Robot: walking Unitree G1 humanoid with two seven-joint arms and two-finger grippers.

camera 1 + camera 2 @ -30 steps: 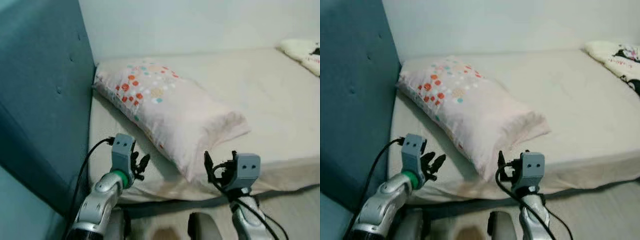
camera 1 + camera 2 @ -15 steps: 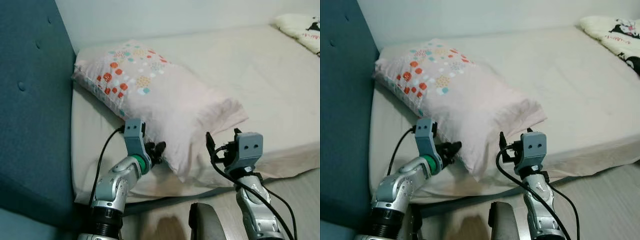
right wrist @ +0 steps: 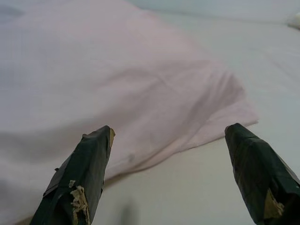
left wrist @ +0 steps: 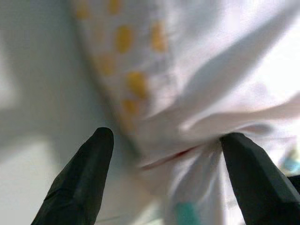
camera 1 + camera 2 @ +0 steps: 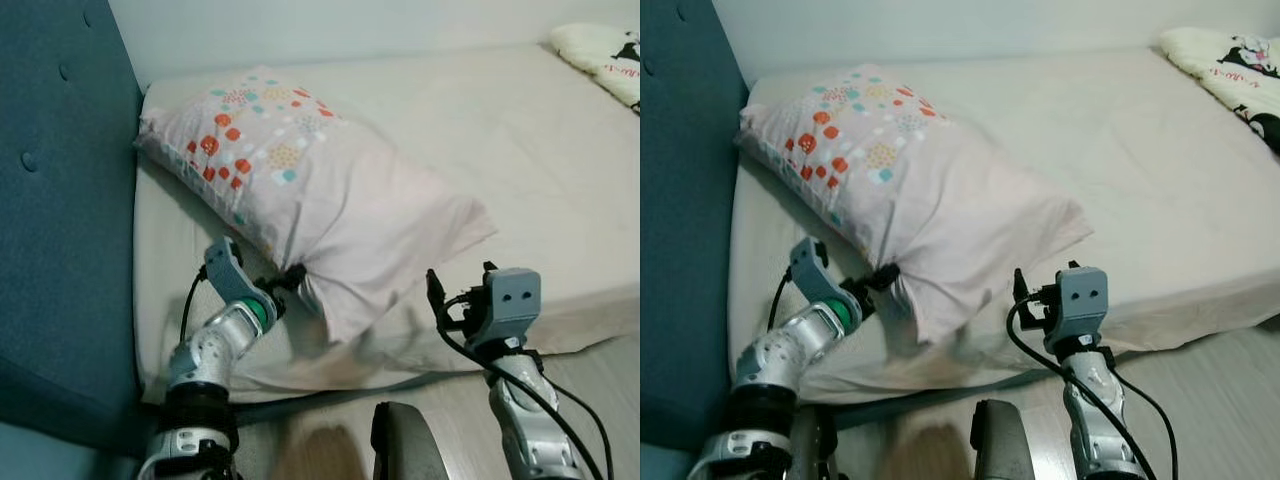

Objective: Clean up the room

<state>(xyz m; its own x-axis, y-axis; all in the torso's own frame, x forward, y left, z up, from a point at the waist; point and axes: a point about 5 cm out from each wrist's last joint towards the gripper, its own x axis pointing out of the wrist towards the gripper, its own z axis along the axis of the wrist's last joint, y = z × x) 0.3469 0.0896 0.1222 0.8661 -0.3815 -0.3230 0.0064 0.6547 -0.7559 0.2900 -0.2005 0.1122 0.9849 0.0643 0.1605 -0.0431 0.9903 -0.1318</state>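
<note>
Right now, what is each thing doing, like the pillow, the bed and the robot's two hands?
Pillow: lying slanted on the bed, bunched where the left gripper meets it.
Left gripper: jaws open, pressed against the pillow's near edge.
Right gripper: jaws open, holding nothing, apart from the pillow.
Bed: covered in a pale sheet, wrinkled near the front edge.
Blanket: lying at the far right corner of the bed.

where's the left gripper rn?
In the left eye view the left gripper is low on the robot's left, fingers open, at the near edge of the pink dotted pillow on the bed, beside the teal headboard.
</note>
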